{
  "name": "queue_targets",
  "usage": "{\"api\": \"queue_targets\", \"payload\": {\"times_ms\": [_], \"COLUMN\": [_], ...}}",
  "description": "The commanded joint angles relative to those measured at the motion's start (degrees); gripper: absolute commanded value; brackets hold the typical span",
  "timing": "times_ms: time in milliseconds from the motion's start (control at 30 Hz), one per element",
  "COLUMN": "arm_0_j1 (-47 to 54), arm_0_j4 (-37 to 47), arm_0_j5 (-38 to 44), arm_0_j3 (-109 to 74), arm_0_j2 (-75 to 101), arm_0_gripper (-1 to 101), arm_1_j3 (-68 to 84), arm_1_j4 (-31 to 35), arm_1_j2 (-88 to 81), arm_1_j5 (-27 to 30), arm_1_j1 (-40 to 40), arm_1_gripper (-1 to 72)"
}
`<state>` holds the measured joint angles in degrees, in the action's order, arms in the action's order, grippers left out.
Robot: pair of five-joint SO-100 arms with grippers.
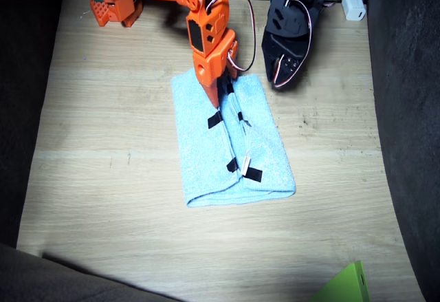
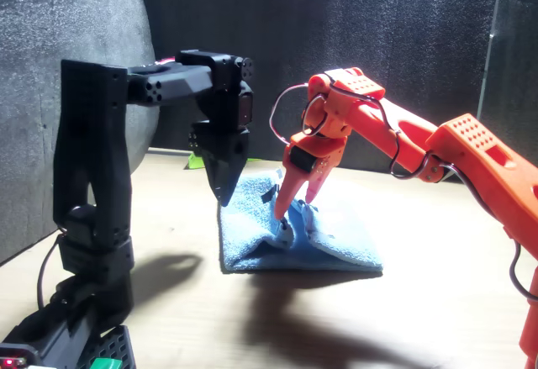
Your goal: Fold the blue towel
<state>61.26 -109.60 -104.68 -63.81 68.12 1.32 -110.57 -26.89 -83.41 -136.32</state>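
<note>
The blue towel (image 1: 230, 144) lies flat on the wooden table, both long sides folded in so the edges with black tape strips meet along a middle seam. My orange right gripper (image 1: 220, 95) points down at the far end of that seam. In the front view its jaws (image 2: 296, 205) stand apart, and the longer finger (image 2: 282, 201) touches the raised towel (image 2: 336, 239) edge. Nothing is pinched between them. My black left gripper (image 1: 282, 78) hangs tip-down just beyond the towel's far corner. Its jaws (image 2: 225, 192) are closed to a point and hold nothing.
A white plug block (image 1: 355, 6) and cables lie at the table's far edge. A green object (image 1: 347, 285) pokes in at the near corner. Dark foam walls (image 1: 405, 109) flank both sides. The left arm's black base (image 2: 84, 302) stands in the front view's foreground.
</note>
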Motion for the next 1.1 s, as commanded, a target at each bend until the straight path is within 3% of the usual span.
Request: {"api": "queue_targets", "payload": {"times_ms": [0,67,167,267,333,633,800,967,1000,1067], "arm_0_j1": [1.7,1.5,1.1,0.8,1.0,0.0,-1.3,-1.0,-0.7,-0.1], "arm_0_j4": [-2.7,-6.5,-7.6,-7.6,-7.4,-7.5,-8.1,-8.0,-7.9,-7.9], "arm_0_j5": [-1.5,-1.0,-0.5,-0.3,-0.1,0.4,-0.1,-0.5,-0.5,-0.7], "arm_0_j3": [7.2,13.8,17.7,17.6,17.2,17.8,22.4,24.1,24.3,25.4], "arm_0_j2": [-0.4,-3.1,-4.1,-4.4,-4.5,-4.2,-4.1,-4.0,-4.0,-4.7], "arm_0_gripper": [1,2,0,0,0,0,0,0,0,0], "arm_1_j3": [-1.5,-1.6,-2.8,-3.3,-2.0,1.9,1.3,0.6,0.6,0.6], "arm_1_j4": [-0.7,-0.7,-0.6,-0.6,-0.7,-0.7,-0.6,-0.6,-0.6,-0.6], "arm_1_j2": [-4.2,-4.4,-6.8,-8.1,-9.1,-9.8,-6.5,-7.0,-7.2,-7.7], "arm_1_j5": [-0.7,-0.4,-0.8,-0.6,0.9,1.1,0.4,0.2,0.3,0.0], "arm_1_j1": [-0.2,-0.6,0.2,1.3,1.7,1.3,-1.2,-1.2,-1.7,-2.3], "arm_1_gripper": [41.6,41.1,33.6,38.9,49.0,46.0,42.3,33.9,26.2,18.4]}}
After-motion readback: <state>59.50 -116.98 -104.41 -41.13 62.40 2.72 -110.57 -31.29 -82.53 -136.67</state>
